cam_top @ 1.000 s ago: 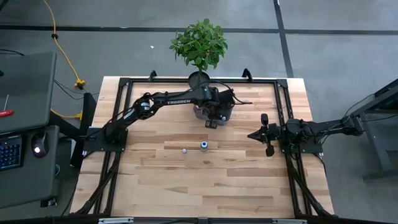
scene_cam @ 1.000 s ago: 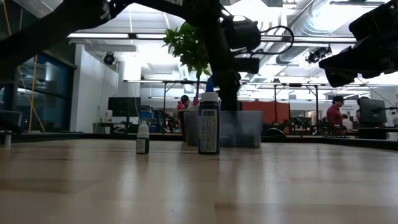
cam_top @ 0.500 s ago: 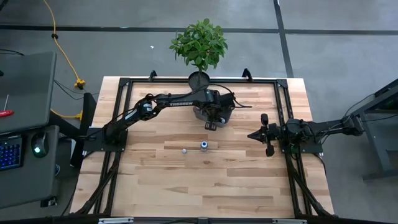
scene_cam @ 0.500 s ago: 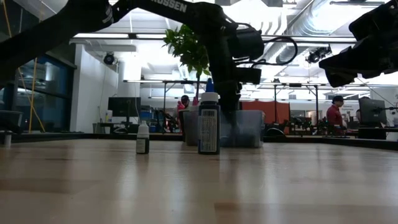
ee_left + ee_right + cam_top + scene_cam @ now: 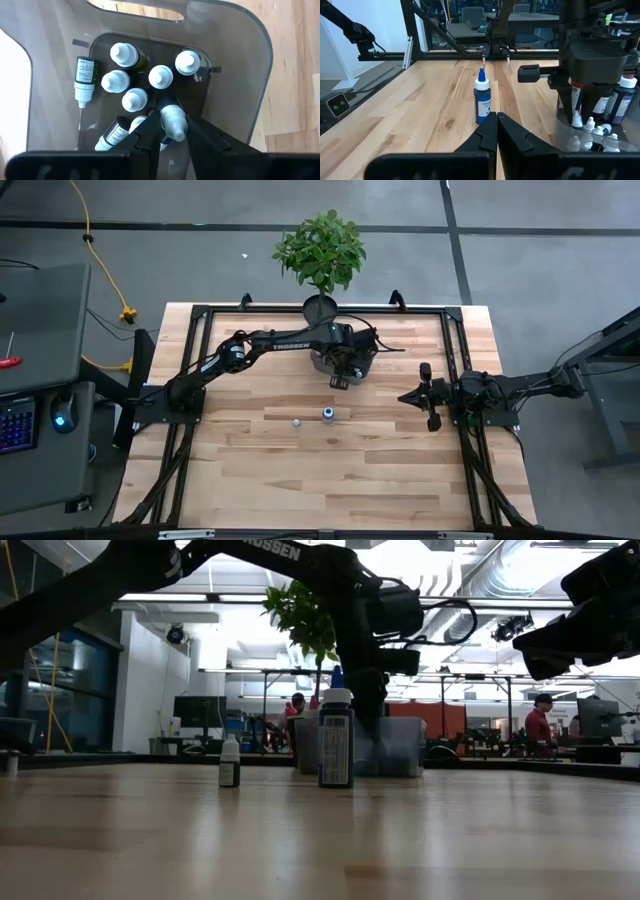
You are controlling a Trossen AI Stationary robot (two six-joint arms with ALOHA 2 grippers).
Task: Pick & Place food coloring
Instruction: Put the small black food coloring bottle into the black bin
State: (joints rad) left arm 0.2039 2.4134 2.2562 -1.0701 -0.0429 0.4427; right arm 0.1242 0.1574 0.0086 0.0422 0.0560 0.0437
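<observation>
A clear plastic bin (image 5: 250, 60) stands at the table's far middle and holds several small food coloring bottles with whitish caps (image 5: 135, 99). My left gripper (image 5: 173, 131) points steeply down into the bin (image 5: 318, 362), shut on one white-capped bottle (image 5: 174, 121). On the table nearer the middle stand a tiny white-capped bottle (image 5: 296, 421) and a taller blue-capped one (image 5: 328, 414), each on its base. My right gripper (image 5: 405, 397) waits shut at the table's right, pointing level toward the middle. My left gripper has a white-capped food coloring bottle between its two fingers, which meet it at the cap end (image 5: 176, 114). The fingers come from above, slanting down into the bin. The bottle leans, cap up, with its dark body (image 5: 165, 102) down among the other bottles.
A potted plant (image 5: 320, 250) stands at the far edge right behind the bin. Larger bottles (image 5: 620, 100) stand in the bin's far part. A black frame (image 5: 450, 315) runs round the table. People and desks show in the room beyond (image 5: 540, 725).
My left gripper has sunk a little into the bin with the bottle between its fingers, then kept still. The two bottles on the table have stayed put.
</observation>
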